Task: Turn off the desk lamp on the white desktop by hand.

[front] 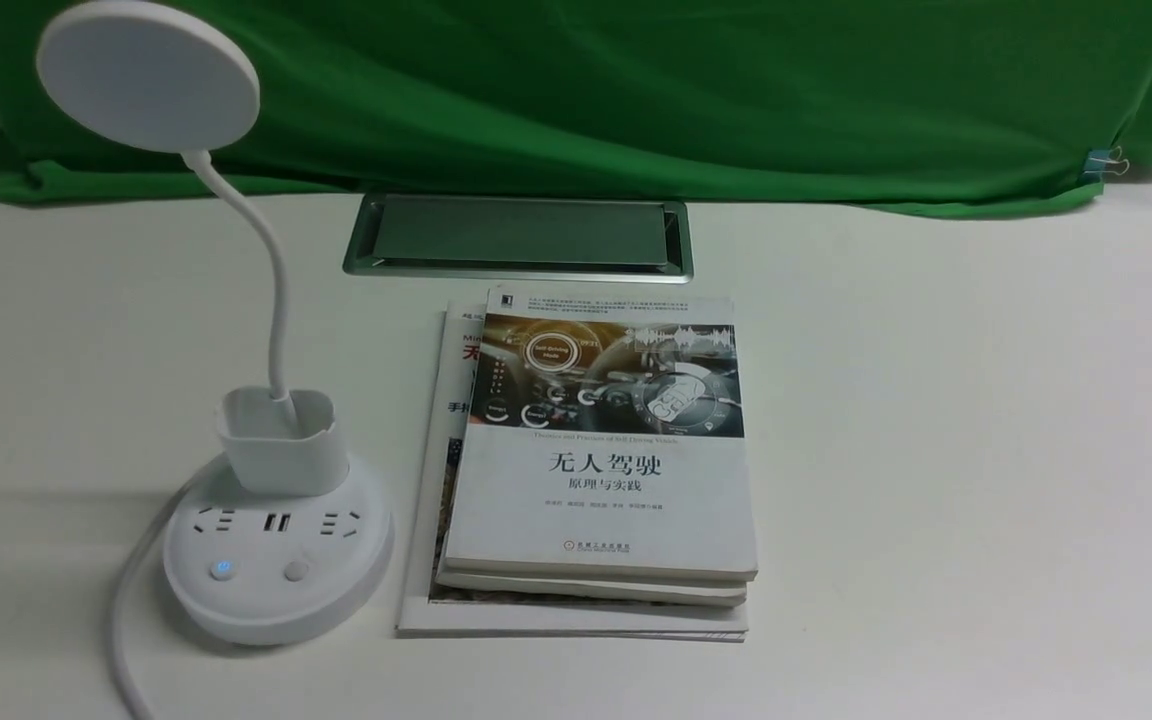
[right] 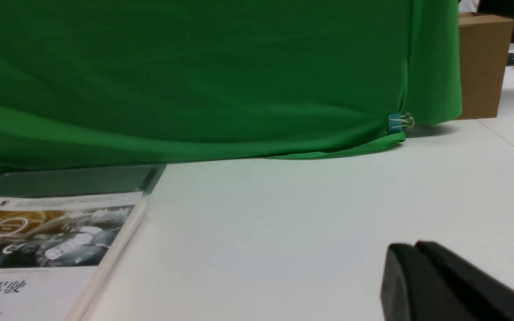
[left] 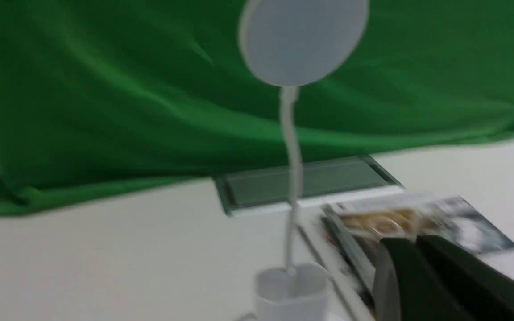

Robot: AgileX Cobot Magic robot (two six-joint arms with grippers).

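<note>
The white desk lamp stands at the front left of the white desktop (front: pixel 936 450). Its round disc head (front: pixel 148 75) is raised on a thin bent neck (front: pixel 271 260) that rises from a square cup (front: pixel 281 440) on the round base (front: pixel 276 590). The base's left button (front: pixel 223 569) glows blue; the right button (front: pixel 296 571) is unlit. Neither gripper shows in the front view. In the blurred left wrist view my left gripper (left: pixel 415 243) is shut and empty, beside the cup (left: pixel 290 290), below the head (left: pixel 304 40). My right gripper (right: pixel 415 247) is shut and empty over bare desktop.
A stack of books (front: pixel 601 450) lies right of the lamp base. The silver-framed cable hatch (front: pixel 518 235) sits behind it. A green cloth (front: pixel 636 90) hangs along the back. The lamp's white cord (front: pixel 126 620) runs off the front edge. A cardboard box (right: pixel 484 62) stands far right.
</note>
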